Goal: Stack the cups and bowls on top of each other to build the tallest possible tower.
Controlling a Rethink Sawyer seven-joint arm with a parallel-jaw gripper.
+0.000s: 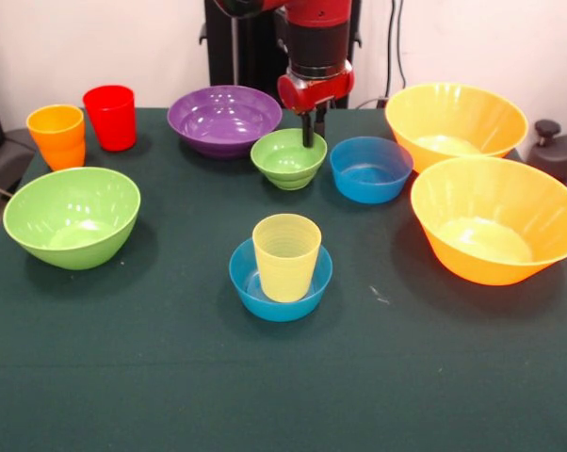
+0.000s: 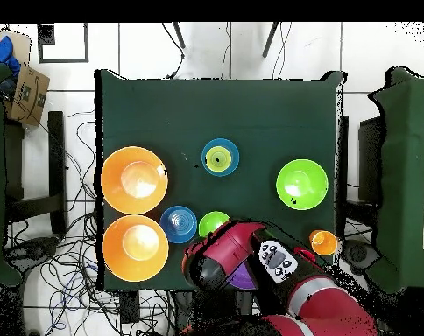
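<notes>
— Over the small green bowl, at the table's far middle, hangs the gripper. Its dark tip reaches down to the bowl's far rim.

— Open or shut?

— I cannot tell. Two dark fingers show below the red wrist, and from above the arm covers them. Whether they touch or hold the bowl is not clear either.

— Where is the tower?

— Mid-table, nearer the camera: a yellow cup stands upright inside a small blue bowl. Nothing sits on the cup.

— And the rest?

— A second blue bowl sits just beside the small green one, on its right in the front view. The purple bowl is behind and left of it, close by. Two big orange bowls sit at the right edge, touching or nearly so, one behind the other. The large green bowl is at the left, apart from everything. Behind it, at the far left corner, the orange cup and red cup stand upright side by side.
</notes>
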